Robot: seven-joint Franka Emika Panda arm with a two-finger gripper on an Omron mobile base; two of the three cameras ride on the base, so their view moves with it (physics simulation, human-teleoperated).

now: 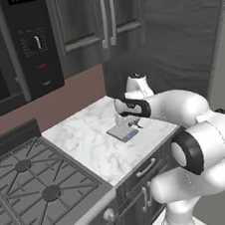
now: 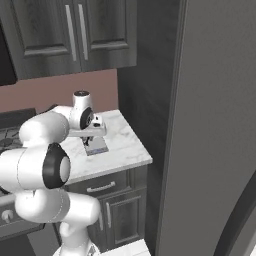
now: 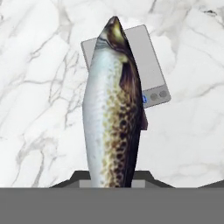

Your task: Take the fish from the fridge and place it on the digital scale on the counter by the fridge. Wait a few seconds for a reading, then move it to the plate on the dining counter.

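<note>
You have the fish [image 3: 114, 113] clamped in the gripper [image 3: 113, 181]: the jaws are closed tight on its tail end, and in the hand view its body runs from the finger tips at 6 o'clock up to its head near 12 o'clock. The silvery belly faces 9 o'clock, and the brown spotted back faces 3 o'clock. Behind the fish lies the digital scale [image 3: 151, 70], flat on the marble counter [image 3: 39, 87], its strip with small buttons toward 4 o'clock. The fish covers much of the scale's face; you cannot tell whether it touches.

In the left base view the gripper [image 1: 134, 123] hangs over the scale [image 1: 122, 132]. The stove [image 1: 33, 185] sits at 8 o'clock. In the right base view the fridge [image 2: 210, 125] fills the 3 o'clock side, its door open.
</note>
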